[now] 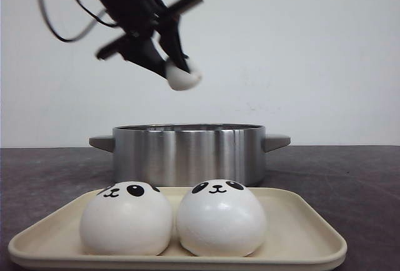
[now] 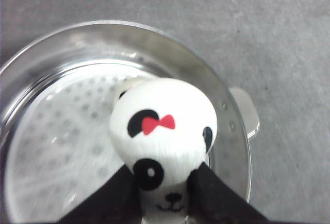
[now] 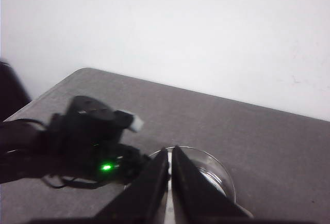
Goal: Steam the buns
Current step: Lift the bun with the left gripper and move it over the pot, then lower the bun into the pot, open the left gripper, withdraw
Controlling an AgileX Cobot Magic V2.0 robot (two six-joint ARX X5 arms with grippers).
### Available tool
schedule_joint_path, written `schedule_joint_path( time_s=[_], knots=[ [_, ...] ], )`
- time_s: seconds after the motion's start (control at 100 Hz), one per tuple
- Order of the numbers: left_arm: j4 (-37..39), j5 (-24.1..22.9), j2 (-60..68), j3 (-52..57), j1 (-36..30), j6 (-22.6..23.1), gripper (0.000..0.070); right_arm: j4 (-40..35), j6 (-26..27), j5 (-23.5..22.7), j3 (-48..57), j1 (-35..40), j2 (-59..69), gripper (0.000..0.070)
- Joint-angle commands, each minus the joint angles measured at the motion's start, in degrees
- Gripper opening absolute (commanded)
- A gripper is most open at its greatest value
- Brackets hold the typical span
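Left black gripper (image 1: 178, 71) high above the round stainless-steel pot (image 1: 187, 153), fingers (image 2: 111, 198) clamped on a smooth white dome-shaped bun with a panda face and a red bow (image 2: 164, 131). Seen from the left wrist, held bun directly over the pot's perforated steamer floor (image 2: 56, 146), not touching it. Behind the held bun, part of another white bun (image 2: 126, 86) lying inside the pot on the perforated floor, mostly hidden. Pot standing on the dark grey tabletop (image 1: 350, 177), flat handles (image 1: 277, 141) sticking out at both sides.

In front of the pot, near the camera: shallow cream rectangular tray (image 1: 306, 233) carrying two more white panda-faced buns. Left one (image 1: 126, 218) and right one (image 1: 220, 218) side by side, just beside each other or touching, faces turned upward.

Right gripper (image 3: 169, 182) visible only from its own wrist camera: two dark fingers (image 3: 147, 188) pressed almost together, only a thin slit between, nothing held. Beyond those fingers, the pot's rim and the blurred left arm (image 3: 87, 141) with a green light.
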Motion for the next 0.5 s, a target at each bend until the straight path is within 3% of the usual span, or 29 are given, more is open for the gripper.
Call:
schedule_joint_path(
  time_s=[0.0, 0.21, 0.39, 0.43, 0.49],
  knots=[
    [-0.24, 0.15, 3.58, 2.91, 0.17, -0.66, 0.0010, 0.83, -0.37, 0.09, 1.01, 0.63, 0.48, 0.0004],
    [-2.54, 0.11, 8.79, 4.00, 1.99, -4.59, 0.0011, -0.92, -0.33, 0.07, 1.01, 0.63, 0.37, 0.0004],
    [-4.92, -0.07, 10.75, 4.00, 3.93, -4.63, 0.0047, -2.25, 0.04, 0.09, 1.01, 0.63, 0.39, 0.0004],
    [-5.29, -0.04, 10.93, 4.00, 4.35, -4.66, 0.0094, -2.25, 0.04, 0.09, 1.01, 0.63, 0.39, 0.0004],
    [-5.68, -0.02, 11.10, 4.00, 4.79, -4.63, 0.0240, -2.23, 0.04, 0.09, 1.01, 0.63, 0.39, 0.0004]
  ],
)
